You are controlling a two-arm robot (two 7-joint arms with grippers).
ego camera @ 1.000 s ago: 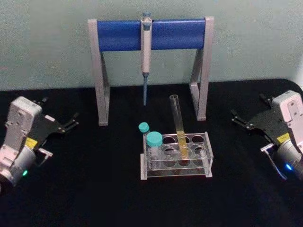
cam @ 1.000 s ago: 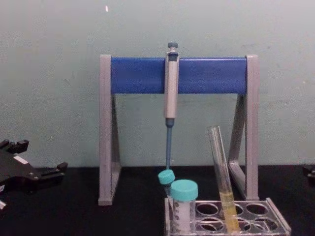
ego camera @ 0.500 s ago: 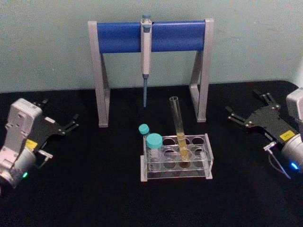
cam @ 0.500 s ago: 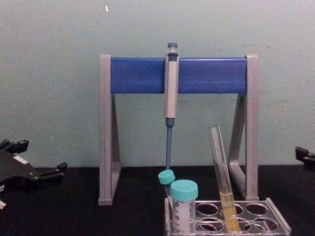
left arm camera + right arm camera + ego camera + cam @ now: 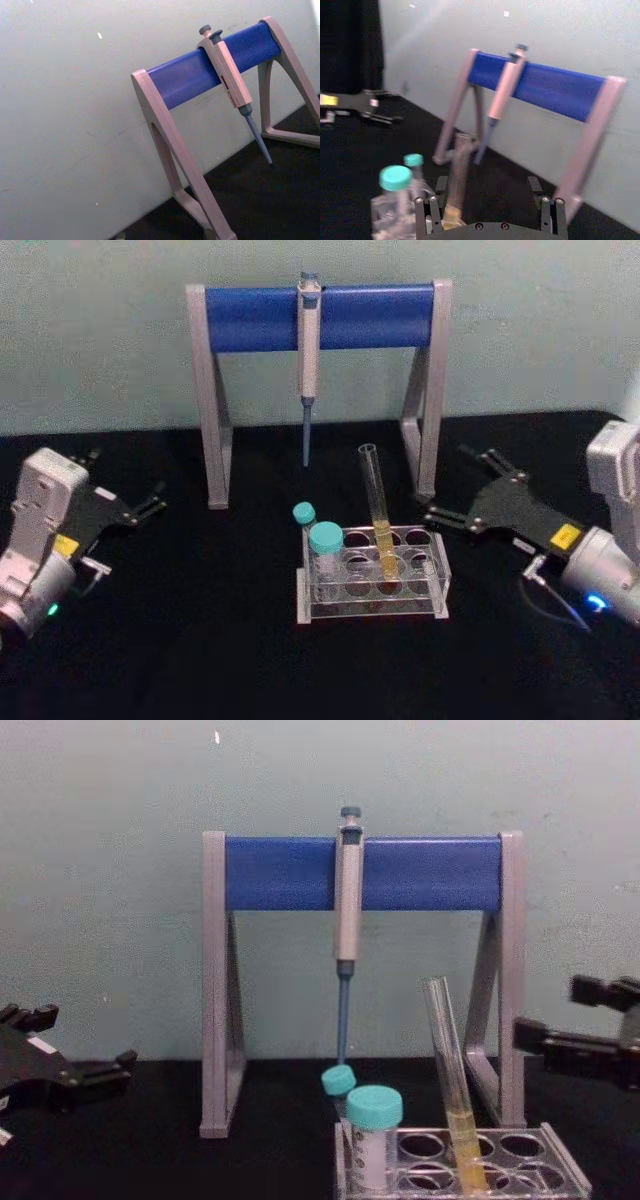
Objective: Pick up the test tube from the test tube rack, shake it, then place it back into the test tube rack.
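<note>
Finding: the right gripper [image 5: 447, 487] hangs with its fingers spread wide, holding nothing. The test tube [image 5: 376, 502] stands ahead of those fingertips and apart from them. It is seated in the test tube rack [image 5: 372, 608], leaning slightly, with yellow liquid in its lower part. In the right wrist view the tube sits off the middle of the gap, nearer one finger.

We judge the step in hand to be the approach to grasp. We recommend centring the gap on the tube first. The fingers should close on bare glass above the rack rim and above the liquid. The leaning tube's open mouth should not be knocked.

Hazard: the teal-capped tubes [image 5: 325, 537] stand beyond the test tube from this gripper, so overreach may strike them. The stand leg [image 5: 428, 420] lies near its far finger.

The left gripper [image 5: 128, 480] is parked well away, fingers apart.
</note>
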